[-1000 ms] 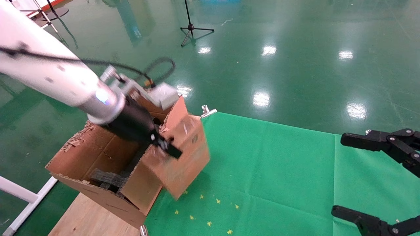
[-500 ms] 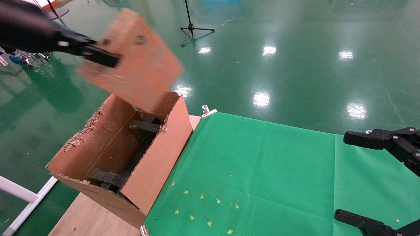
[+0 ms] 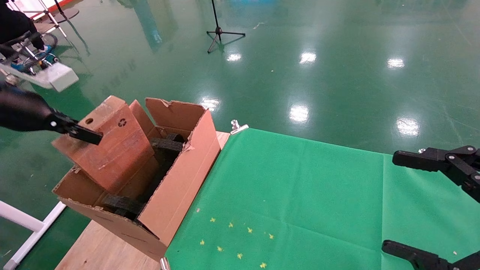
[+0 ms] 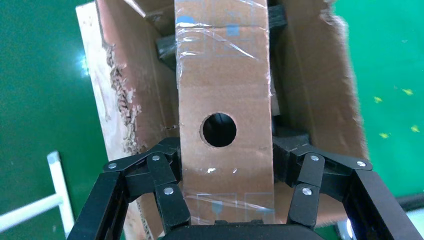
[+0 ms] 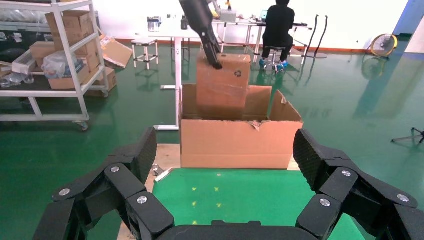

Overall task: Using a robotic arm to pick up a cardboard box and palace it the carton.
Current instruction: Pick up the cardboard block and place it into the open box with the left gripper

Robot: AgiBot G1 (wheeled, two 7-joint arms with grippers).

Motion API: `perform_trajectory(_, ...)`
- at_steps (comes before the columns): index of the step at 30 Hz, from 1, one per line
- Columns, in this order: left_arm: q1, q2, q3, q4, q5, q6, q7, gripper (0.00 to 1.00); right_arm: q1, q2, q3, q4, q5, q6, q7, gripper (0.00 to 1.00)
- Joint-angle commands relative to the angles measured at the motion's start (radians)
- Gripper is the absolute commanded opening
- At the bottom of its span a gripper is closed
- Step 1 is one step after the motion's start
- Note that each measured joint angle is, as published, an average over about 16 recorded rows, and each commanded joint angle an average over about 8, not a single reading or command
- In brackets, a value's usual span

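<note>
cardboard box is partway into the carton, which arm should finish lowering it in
Left. The left gripper is shut on the cardboard box above the carton; the right gripper waits open, apart.

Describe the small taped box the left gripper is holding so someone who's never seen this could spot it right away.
Find the large brown corrugated carton with torn flaps at the left edge of the green cloth. Sticking up out of it, tilted, is the small reddish-brown cardboard box, clamped by the black left gripper. Unlike the carton and the black foam pieces inside, it is sealed with glossy tape and shows a round hole and recycling mark.
</note>
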Motion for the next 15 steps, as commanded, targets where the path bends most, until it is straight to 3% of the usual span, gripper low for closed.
perform_trajectory(1,0.034,-0.001,0.005,0.037,-0.012,-0.025,0.012,0.00,0.000,0.000,0.000,0.000,0.000,0.000,0.000,1.00)
perform_trajectory(15,0.208,0.079,-0.033,0.367,-0.119,-0.257,0.212,0.00,0.000,0.000,-0.001,0.000,0.001,0.000,-0.001,1.00)
